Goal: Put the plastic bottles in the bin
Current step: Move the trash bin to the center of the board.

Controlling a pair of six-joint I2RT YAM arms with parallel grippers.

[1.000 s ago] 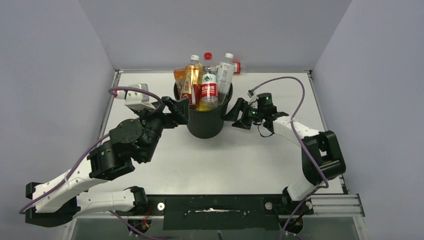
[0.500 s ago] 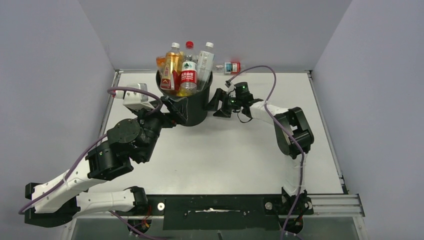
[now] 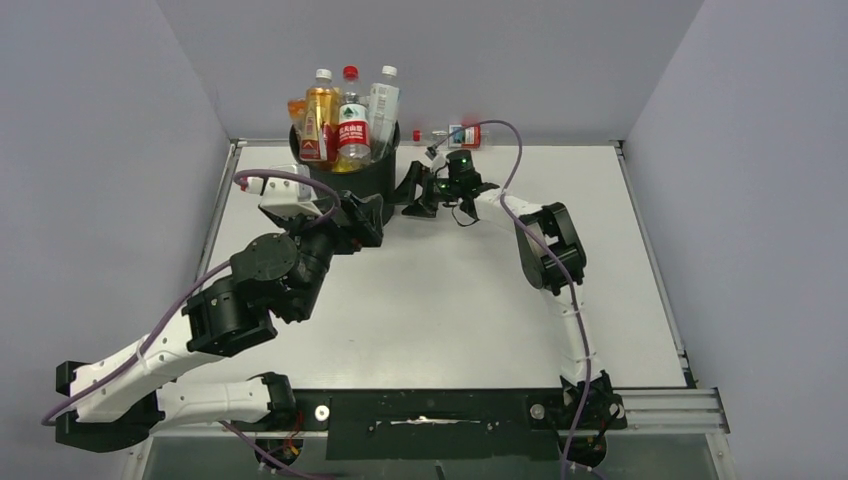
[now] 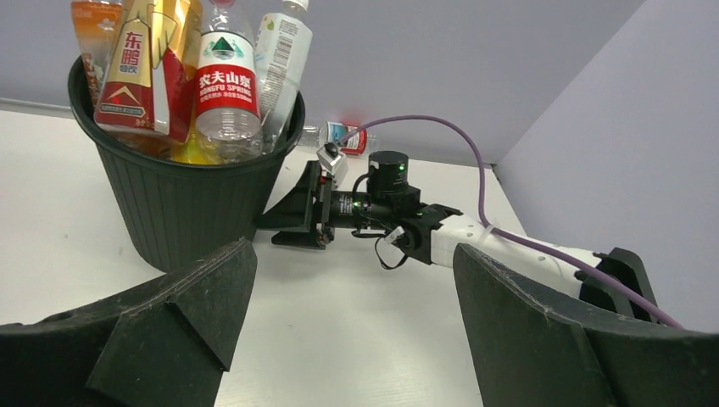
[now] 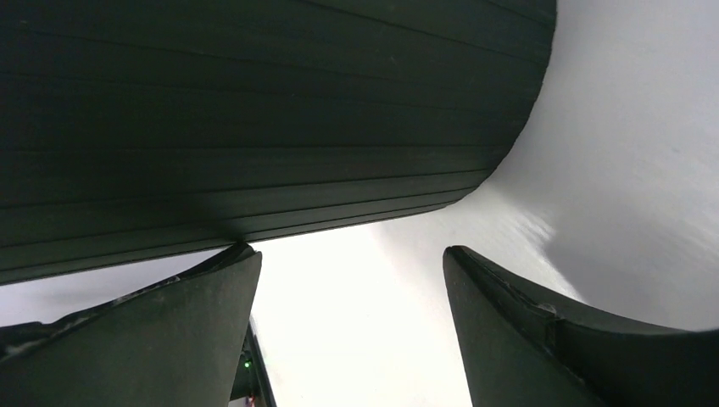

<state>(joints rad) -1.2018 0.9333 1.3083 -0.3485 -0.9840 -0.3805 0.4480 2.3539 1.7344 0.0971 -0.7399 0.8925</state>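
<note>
**Both grippers open, the right one beside the bin, far-left part of the tabletop**

- My left gripper [image 4: 352, 250]: jaws spread wide, with only empty air between them. It holds nothing. It is held high, on the near side of the bin [image 3: 375, 178], clear of the wall.
- My right gripper [image 5: 346, 254]: jaws apart, nothing clamped. It is on the bin's right side, close against the ribbed wall. One fingertip looks to meet the wall near its base; the other stands off it.
- The bin stands upright at the far edge, towards the far-left corner. The bottles [image 3: 352, 130] are packed in upright with necks and labels above the rim: an amber one with a red-gold label, a clear one with a red label, a clear one with a pale label, and a red cap behind.
- A stray bottle [image 3: 463, 135] lies on its side at the far edge by the back wall, to the right of the bin and beyond my right gripper.

What each view shows:
- The top view gives the whole layout and both arms reaching in.
- The left wrist view shows my right gripper side-on against the bin, and the stray bottle behind it.
- The right wrist view shows only dark bin wall, white tabletop, its own fingers and a bit of my left arm. No bottles show there.

Room to move:
- The bin is close to the far edge and wall.
- Bare tabletop runs from the bin to the right edge and across the near half between my arms.
</note>
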